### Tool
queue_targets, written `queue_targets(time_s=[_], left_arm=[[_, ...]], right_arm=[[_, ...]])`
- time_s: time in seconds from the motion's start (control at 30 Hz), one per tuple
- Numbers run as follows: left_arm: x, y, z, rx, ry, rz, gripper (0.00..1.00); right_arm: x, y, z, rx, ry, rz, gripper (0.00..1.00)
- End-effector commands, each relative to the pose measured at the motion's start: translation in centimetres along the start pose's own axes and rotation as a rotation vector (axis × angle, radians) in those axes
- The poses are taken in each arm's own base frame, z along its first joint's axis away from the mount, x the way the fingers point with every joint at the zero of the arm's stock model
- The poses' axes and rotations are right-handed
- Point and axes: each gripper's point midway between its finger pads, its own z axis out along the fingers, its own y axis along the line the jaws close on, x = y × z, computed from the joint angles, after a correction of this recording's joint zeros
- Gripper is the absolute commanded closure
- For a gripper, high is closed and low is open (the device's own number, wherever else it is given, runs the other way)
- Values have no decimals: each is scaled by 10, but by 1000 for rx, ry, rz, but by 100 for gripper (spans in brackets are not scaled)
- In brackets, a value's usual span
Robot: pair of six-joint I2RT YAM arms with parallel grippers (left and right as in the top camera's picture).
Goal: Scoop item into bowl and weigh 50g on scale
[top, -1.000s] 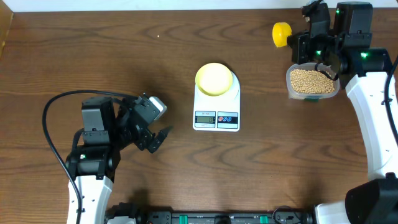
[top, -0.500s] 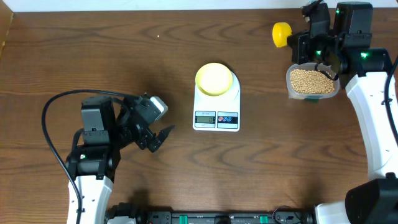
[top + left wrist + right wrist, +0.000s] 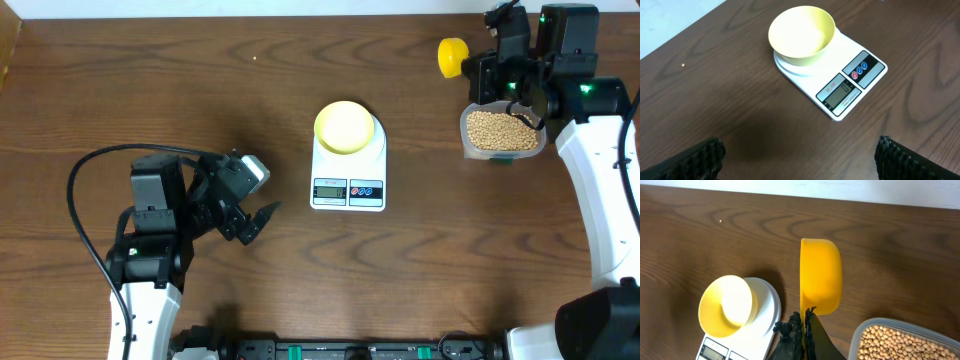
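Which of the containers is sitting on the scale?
The pale yellow-green bowl; the clear tub of beans rests on the table, and the right gripper holds the yellow scoop.

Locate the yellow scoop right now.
Overhead view, back right of the table: the yellow scoop is held in the shut right gripper, by the far left corner of the clear tub of beans.

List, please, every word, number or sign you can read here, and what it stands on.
Nothing reads with certainty.
Digits on the display of the scale: too blurred to read.
Small print around the display: too small to read.
Marks by the two round buttons: too small to read.
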Motion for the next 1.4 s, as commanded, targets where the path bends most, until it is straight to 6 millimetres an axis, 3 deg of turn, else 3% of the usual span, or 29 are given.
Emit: queue_targets(time_s=[0.0,1.37], left_arm=[[-1,-2,1,12,-9,8,2],[-1,-2,1,12,-9,7,2]], right_arm=[[-10,7,-8,-11,-29,-28,99],[-11,6,-9,-10,-34,-29,99]])
